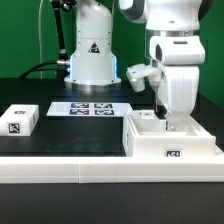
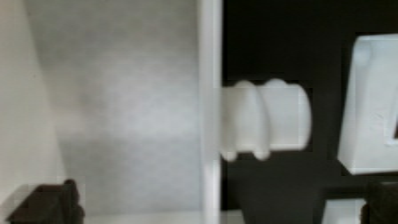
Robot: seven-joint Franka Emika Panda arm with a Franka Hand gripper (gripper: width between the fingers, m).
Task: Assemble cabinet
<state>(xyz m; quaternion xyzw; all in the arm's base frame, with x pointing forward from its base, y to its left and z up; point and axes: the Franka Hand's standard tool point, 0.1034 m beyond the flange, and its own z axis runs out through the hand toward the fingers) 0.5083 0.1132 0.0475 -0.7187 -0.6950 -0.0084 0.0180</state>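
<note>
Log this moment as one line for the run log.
step: cabinet assembly | end effector: open, low at cabinet | small tagged block: exterior view's left, apart from cabinet | rail: along front

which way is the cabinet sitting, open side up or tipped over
Open side up: the cabinet rests flat on the table, walls rising round an upward-facing hollow.

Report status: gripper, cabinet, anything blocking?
Gripper open, low at cabinet, fingers either side of one wall. Cabinet not clamped. Block and marker board lie apart; nothing blocking.
</note>
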